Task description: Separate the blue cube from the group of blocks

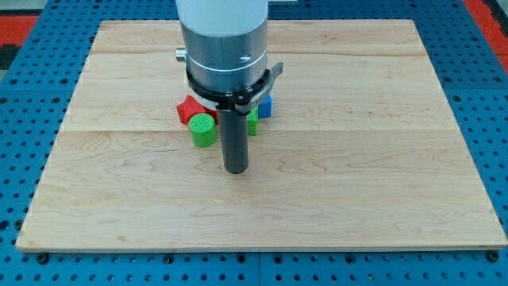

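Note:
The blue cube shows only as a small patch at the right of the group, mostly hidden behind the arm's grey body. A green cylinder stands at the group's lower left, with a red block of unclear shape just above it. Another green block peeks out right of the rod, touching or nearly touching the blue cube. My tip rests on the board just below the group, to the lower right of the green cylinder and below-left of the blue cube. It touches no block.
The wooden board lies on a blue perforated table. The arm's wide grey body hides the middle of the group and any blocks behind it.

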You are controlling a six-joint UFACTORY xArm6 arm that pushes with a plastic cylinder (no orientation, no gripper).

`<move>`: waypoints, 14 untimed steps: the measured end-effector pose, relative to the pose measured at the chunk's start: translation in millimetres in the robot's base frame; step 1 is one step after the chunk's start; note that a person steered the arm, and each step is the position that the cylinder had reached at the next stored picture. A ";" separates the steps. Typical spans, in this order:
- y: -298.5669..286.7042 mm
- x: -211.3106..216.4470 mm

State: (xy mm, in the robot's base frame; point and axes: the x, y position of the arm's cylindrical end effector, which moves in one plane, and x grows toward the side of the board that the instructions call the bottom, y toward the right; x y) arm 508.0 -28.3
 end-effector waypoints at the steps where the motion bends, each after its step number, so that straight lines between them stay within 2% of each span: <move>1: 1.8 0.0; 3: 29.5 -5.5; 4: 54.5 -34.1; 5: 65.0 -89.5; 6: 74.4 -105.4; 7: 88.4 -79.1; 8: 56.1 -100.9; 10: -13.8 -96.4; 11: -5.9 -129.1; 12: 41.2 -149.7; 13: 54.2 -192.3; 14: 65.4 -203.5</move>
State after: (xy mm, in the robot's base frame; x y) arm 304.5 37.2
